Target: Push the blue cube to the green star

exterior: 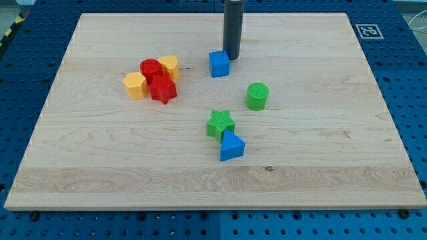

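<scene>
The blue cube (pixel 219 64) lies on the wooden board (pixel 100 167), a little above the view's middle. My tip (pixel 231 57) stands right against the cube's upper right corner, apparently touching it. The green star (pixel 220 124) sits well below the cube, nearer the view's bottom, with bare board between the two. A blue triangular block (pixel 231 146) touches the star's lower right side.
A green cylinder (pixel 257 96) stands right of the line from cube to star. At the left is a cluster: a red cylinder (pixel 151 69), a red star (pixel 163 89), a yellow block (pixel 169 65) and a yellow hexagonal block (pixel 135 85).
</scene>
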`<state>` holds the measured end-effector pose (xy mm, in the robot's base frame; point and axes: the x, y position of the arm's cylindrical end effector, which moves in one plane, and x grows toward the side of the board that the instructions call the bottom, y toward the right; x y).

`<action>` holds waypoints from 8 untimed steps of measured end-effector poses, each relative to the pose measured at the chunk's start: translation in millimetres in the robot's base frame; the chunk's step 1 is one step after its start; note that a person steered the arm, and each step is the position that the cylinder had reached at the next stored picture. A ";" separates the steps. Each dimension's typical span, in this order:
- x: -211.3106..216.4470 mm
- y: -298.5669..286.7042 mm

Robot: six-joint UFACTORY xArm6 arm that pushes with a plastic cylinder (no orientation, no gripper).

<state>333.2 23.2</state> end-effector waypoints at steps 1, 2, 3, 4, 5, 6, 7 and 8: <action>16.2 -6.0; 31.2 -3.6; 49.9 6.8; 34.7 6.0; 6.9 -4.2; -0.2 -13.2; 8.6 -17.6; 32.2 -22.7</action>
<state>365.4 0.5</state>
